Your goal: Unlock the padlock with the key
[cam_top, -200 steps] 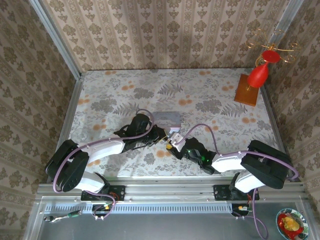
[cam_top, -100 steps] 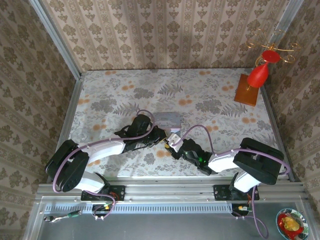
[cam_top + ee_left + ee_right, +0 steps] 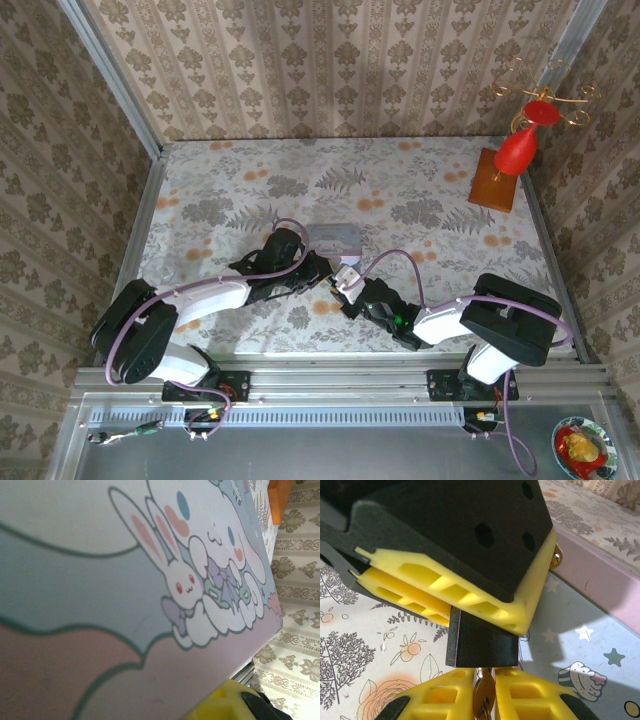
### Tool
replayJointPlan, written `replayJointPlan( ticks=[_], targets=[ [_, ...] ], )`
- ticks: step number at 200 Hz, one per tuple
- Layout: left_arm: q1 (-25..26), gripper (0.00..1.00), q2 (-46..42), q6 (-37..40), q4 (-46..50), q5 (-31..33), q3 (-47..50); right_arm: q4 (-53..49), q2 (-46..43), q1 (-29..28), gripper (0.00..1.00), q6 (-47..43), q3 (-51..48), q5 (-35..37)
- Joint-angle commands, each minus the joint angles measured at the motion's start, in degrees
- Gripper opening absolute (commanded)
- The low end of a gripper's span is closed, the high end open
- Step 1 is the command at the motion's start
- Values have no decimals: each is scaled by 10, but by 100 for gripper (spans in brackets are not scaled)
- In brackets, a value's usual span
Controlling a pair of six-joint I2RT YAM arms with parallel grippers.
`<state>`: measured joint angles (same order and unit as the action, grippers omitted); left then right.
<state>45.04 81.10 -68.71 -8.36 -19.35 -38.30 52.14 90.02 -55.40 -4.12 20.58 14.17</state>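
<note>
Right wrist: padlock (image 3: 480,642) beside tin (image 3: 580,630)

Top camera high, looking down on table (image 3: 420,190); wrist cameras close-up, sharing tin (image 3: 100,580).

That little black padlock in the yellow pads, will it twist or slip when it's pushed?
The padlock looks solid and blocky, so it is probably stiff and heavy for its size. Its smooth black faces could slip, though the left gripper pinches flat sides. With its body sticking out below that grip, a push from the key might pivot it.
</note>
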Motion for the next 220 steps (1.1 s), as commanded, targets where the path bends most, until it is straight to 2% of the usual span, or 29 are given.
replayJointPlan(
  ticks=[1,50,78,94,106,155,181,220],
  targets=[
    [5,0,1,20,-6,5,-23,16,-8,-5,15,59,11,-14],
    [4,2,0,51,18,38,-25,-23,-25,-3,9,263,26,-67],
    [2,13,0,72,38,65,-25,-5,-16,4,8,385,12,-89],
    [1,24,0,77,40,77,-20,-6,-8,11,7,436,4,-92],
    [-1,30,2,78,33,80,-14,-14,2,18,7,463,5,-97],
    [-11,43,16,88,36,85,-11,-55,45,43,8,534,17,-120],
    [-17,48,9,102,66,99,-14,-61,57,57,13,554,17,-132],
    [-30,57,-29,164,163,150,-41,-83,52,80,38,567,15,-154]
  ],
)
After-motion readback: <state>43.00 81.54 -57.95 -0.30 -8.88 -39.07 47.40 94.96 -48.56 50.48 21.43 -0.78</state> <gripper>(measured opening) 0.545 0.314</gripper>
